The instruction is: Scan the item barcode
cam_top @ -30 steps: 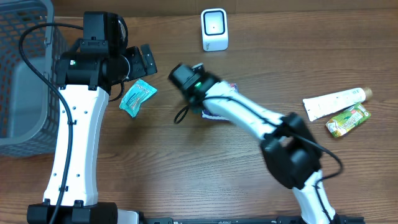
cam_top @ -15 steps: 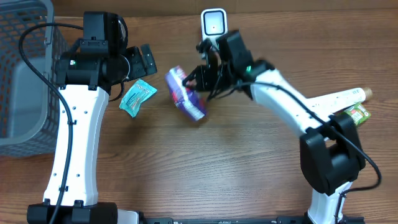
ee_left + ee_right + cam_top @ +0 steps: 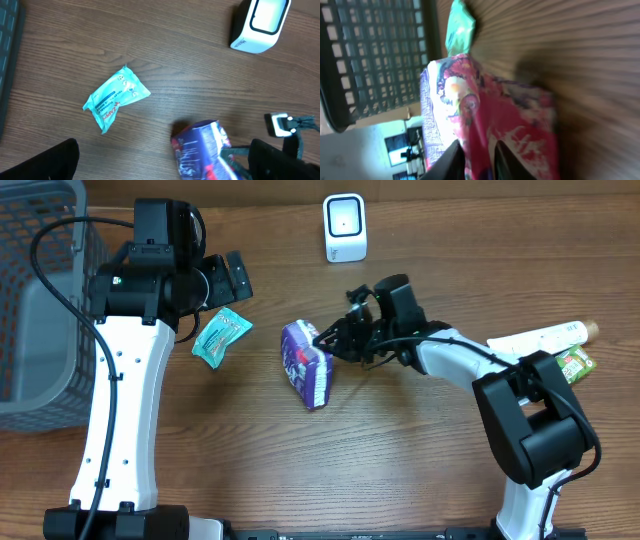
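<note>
Packet [image 3: 306, 366] sits mid-counter [image 3: 400, 470], well apart from the scanner [image 3: 345, 227] at the far edge. Right tool [image 3: 322, 340] is at its right end. On the wrist cam the fingers [image 3: 456, 156] straddle the packet's edge with a narrow gap, and I can't tell if it's clamped or let go. Left tool [image 3: 162, 147] is wide apart and holds nothing.

Handling, my read: a light, soft film bag, glossy so probably slippery, and it will buckle under a squeeze. Pinch a sealed end or edge, not the belly. No barcode visible yet.

Room: bare counter between packet and scanner. The sachet [image 3: 221, 335] is near on the left and the basket [image 3: 40, 300] is at the left edge. The tube [image 3: 540, 345] and pouch [image 3: 560, 372] by the right edge are well clear.
</note>
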Robot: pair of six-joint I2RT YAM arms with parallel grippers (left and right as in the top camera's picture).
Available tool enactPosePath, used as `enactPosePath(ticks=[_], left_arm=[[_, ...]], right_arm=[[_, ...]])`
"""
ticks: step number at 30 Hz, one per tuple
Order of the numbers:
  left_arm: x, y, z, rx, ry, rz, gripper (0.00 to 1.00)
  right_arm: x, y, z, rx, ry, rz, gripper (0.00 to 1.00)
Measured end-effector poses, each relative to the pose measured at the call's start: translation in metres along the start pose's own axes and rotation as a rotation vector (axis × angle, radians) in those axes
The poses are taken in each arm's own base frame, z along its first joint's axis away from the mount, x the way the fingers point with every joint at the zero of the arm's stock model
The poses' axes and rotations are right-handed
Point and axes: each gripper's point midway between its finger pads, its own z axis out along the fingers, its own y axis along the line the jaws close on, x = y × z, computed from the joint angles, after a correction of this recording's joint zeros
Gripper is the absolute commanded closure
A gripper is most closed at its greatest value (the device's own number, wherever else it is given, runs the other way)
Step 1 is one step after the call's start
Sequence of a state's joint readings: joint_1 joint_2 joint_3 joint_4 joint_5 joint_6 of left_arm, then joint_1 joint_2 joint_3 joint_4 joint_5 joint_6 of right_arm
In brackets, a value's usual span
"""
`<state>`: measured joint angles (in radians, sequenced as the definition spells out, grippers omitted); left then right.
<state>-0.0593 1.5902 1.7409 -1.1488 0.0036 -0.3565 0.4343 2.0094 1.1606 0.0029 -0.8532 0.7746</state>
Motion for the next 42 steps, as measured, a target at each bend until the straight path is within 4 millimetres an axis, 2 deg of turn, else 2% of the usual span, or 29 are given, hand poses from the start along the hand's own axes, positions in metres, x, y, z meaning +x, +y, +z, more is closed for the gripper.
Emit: enactPosePath(ticks=[4,6,9,11,12,15,18,21,25,30,33,36,37,39,42], left_arm=[[0.000,0.000,0.000,0.000,0.000,0.000,0.01],[0.000,0.000,0.000,0.000,0.000,0.000,0.00],[0.000,0.000,0.000,0.000,0.000,0.000,0.00],[0.000,0.000,0.000,0.000,0.000,0.000,0.01],[0.000,0.000,0.000,0.000,0.000,0.000,0.00],[0.000,0.000,0.000,0.000,-0.001,0.000,0.00],[0.000,0.000,0.000,0.000,0.000,0.000,0.01],[0.000,0.000,0.000,0.000,0.000,0.000,0.00],[0.000,0.000,0.000,0.000,0.000,0.000,0.00],[0.000,0.000,0.000,0.000,0.000,0.000,0.01],[0.000,0.000,0.000,0.000,0.000,0.000,0.00],[0.000,0.000,0.000,0.000,0.000,0.000,0.00],[0.000,0.000,0.000,0.000,0.000,0.000,0.00],[0.000,0.000,0.000,0.000,0.000,0.000,0.00],[0.000,0.000,0.000,0.000,0.000,0.000,0.01]], right_arm=[[-0.012,-0.024,-0.019,0.052,-0.032,0.017,0.66],[-0.015,-0.041,-0.031,0.094,-0.038,0.038,0.51],[-0.012,-0.070,-0.053,0.188,-0.022,0.073,0.41],[-0.010,-0.085,-0.070,0.266,-0.006,0.072,0.35],[-0.011,-0.087,-0.078,0.290,0.002,0.062,0.29],[-0.021,-0.081,-0.101,0.347,0.011,-0.022,0.15],[-0.036,-0.063,-0.122,0.393,0.004,-0.126,0.02],[-0.049,-0.045,-0.133,0.406,-0.024,-0.245,0.00],[-0.045,-0.044,-0.129,0.422,0.000,-0.297,0.00],[-0.028,-0.042,-0.109,0.412,0.075,-0.327,0.23],[-0.013,-0.027,-0.090,0.369,0.123,-0.360,0.30],[0.008,-0.006,-0.060,0.324,0.179,-0.407,0.38],[0.015,0.003,-0.049,0.306,0.193,-0.429,0.53],[0.037,0.024,-0.020,0.265,0.233,-0.474,0.74],[0.059,0.043,0.005,0.241,0.257,-0.469,0.92]])
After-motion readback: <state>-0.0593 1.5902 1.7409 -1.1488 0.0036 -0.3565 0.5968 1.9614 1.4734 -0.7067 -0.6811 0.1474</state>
